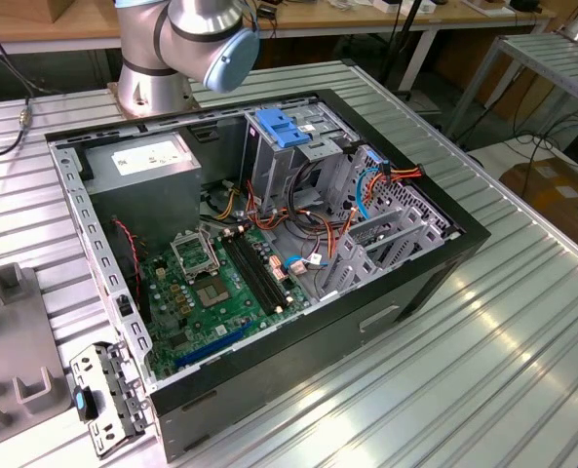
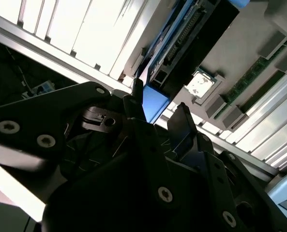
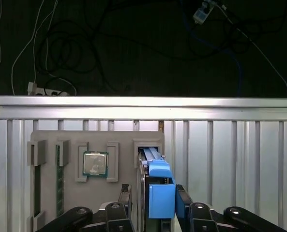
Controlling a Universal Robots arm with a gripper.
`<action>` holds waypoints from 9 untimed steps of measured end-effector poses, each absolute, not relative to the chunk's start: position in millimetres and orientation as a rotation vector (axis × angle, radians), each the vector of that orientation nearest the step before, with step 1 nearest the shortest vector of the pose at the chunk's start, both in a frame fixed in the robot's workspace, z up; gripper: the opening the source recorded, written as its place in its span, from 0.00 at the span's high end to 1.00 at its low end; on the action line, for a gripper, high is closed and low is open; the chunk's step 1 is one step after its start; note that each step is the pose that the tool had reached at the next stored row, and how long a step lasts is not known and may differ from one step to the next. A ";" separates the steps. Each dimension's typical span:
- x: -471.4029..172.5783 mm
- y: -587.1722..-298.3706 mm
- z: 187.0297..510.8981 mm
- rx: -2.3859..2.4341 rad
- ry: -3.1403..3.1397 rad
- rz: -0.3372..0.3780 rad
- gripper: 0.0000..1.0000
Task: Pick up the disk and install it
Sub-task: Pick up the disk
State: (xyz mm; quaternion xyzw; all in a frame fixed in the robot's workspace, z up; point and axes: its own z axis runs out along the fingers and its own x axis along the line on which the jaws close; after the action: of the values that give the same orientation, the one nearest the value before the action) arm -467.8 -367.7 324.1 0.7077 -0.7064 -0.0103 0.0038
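Note:
In the first wrist view the disk (image 3: 158,175) stands on edge in a slot of the grey fixture tray (image 3: 119,140), its blue side rail facing the camera. My gripper (image 3: 153,192) straddles it, one dark finger (image 3: 125,194) on each side, with a small gap showing on one side. In the second wrist view the blue rail of the disk (image 2: 154,104) sits between the two fingertips of the gripper (image 2: 158,110). The disk still rests in its slot. The open computer case (image 1: 435,255) lies on the table in the exterior view.
The fixture tray (image 1: 16,331) also holds a processor chip (image 3: 95,163) and memory sticks (image 3: 60,179). Inside the case are a motherboard (image 1: 211,292), a grey power-supply box (image 1: 142,166) and a drive cage with a blue latch (image 1: 287,127). A loose metal bracket (image 1: 108,395) lies by the case corner.

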 end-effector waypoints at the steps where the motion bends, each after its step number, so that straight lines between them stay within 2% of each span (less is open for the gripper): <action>1: -468.0 -367.6 322.7 2.219 -2.215 -0.035 0.52; 9: -468.2 -365.2 319.7 2.222 -2.217 -0.039 0.52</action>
State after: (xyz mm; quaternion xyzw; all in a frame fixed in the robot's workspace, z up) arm -468.2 -365.2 319.7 0.7078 -0.7064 -0.0123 0.0012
